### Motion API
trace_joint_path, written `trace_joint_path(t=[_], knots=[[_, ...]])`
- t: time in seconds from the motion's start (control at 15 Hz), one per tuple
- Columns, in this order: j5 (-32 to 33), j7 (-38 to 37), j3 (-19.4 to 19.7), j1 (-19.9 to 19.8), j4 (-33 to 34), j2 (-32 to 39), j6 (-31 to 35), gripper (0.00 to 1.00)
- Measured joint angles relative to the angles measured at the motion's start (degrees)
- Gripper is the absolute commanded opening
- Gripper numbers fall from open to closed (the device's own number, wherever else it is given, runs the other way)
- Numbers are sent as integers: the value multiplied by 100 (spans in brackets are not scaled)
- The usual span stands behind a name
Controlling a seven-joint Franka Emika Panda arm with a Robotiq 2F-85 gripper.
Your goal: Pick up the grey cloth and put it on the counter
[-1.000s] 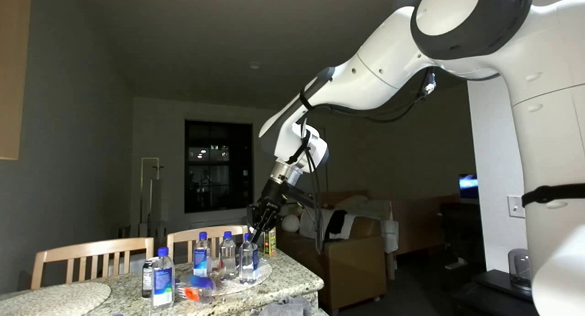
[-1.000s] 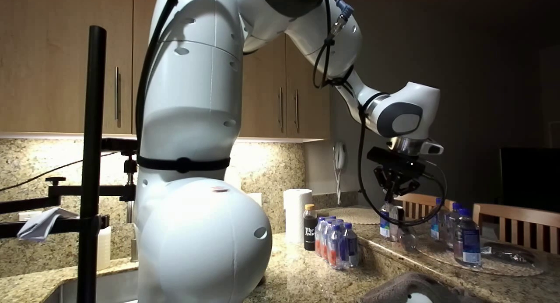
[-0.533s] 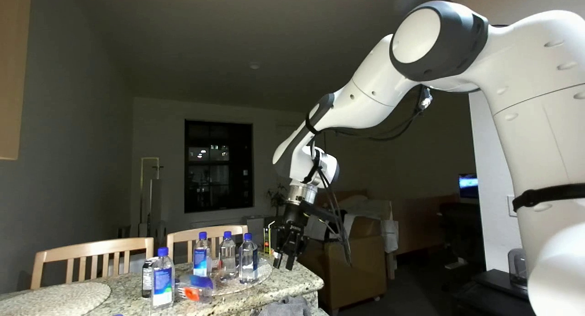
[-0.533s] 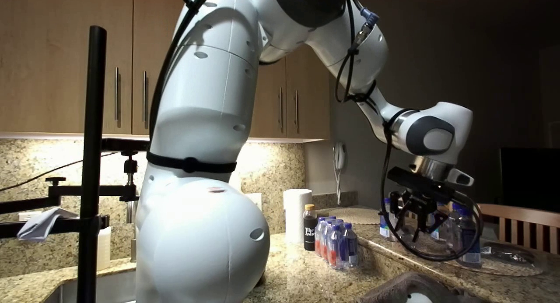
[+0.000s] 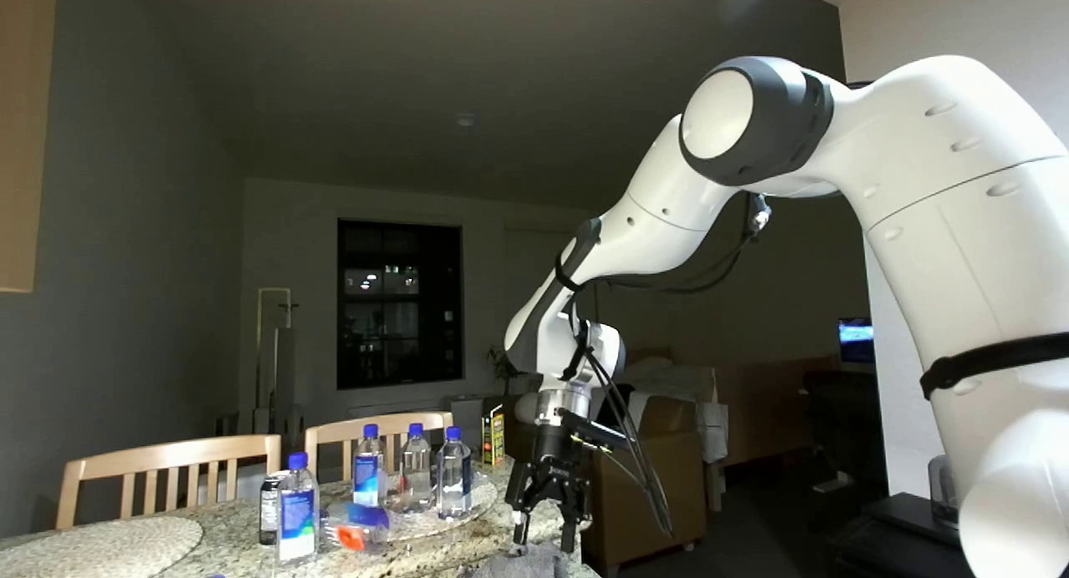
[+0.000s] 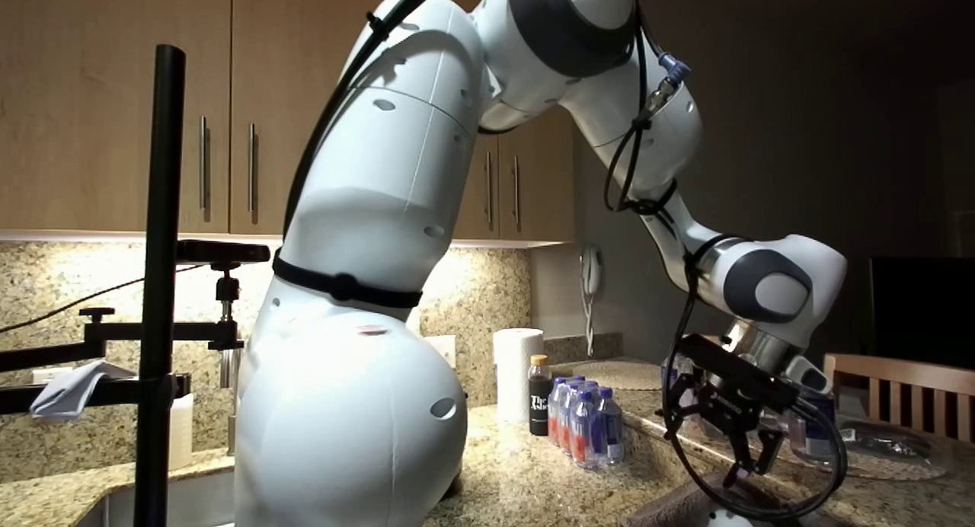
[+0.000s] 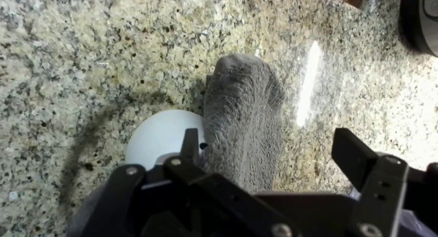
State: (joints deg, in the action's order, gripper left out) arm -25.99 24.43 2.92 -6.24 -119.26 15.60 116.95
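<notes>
1. On the pale stone table (image 7: 85, 41), beneath the end effector (image 7: 268, 144): one grey cloth (image 7: 244, 127), plush, gathered into a long, blunt-ended form.
2. Orientation of cloth: long axis ran roughly top to bottom of the wrist view; rounded end pointed to the top. A paler ridge ran lengthwise. The lower end was hidden behind the end effector.
3. White rounded object (image 7: 162, 134), with dark spot: touched the cloth's left edge in that view; nature unclear.
4. End effector, black: fingers (image 7: 354, 158) spread wide, nothing gripped. Seen from the wrist, the cloth showed between them; contact could not be told.
5. Surface: speckled cream, grey and brown. A streak of glare (image 7: 308, 84) lay right of the cloth.
6. Raised stone ledge (image 5: 221, 519), in an exterior view: upright water bottles (image 5: 298, 511), blue-capped; dark can (image 5: 268, 511); woven placemat (image 5: 100, 549).
7. Kitchen side, in an exterior view: wooden cabinets (image 6: 114, 108); paper towel roll (image 6: 518, 375); dark bottle (image 6: 539, 405), orange-capped, beside clustered small bottles (image 6: 585, 424).
8. Room, dimly lit: light wooden chairs (image 5: 175, 454) stood behind the ledge; dark window (image 5: 399, 302) in the far wall; tan sofa (image 5: 685, 486) beyond the end effector.
</notes>
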Motion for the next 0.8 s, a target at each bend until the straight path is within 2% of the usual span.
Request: trace_joint_path(t=[0.6, 0.8], knots=[[-102, 47, -212, -26, -507, 343, 1083, 100], [-440, 234, -379, -76, -578, 421, 1321, 100]])
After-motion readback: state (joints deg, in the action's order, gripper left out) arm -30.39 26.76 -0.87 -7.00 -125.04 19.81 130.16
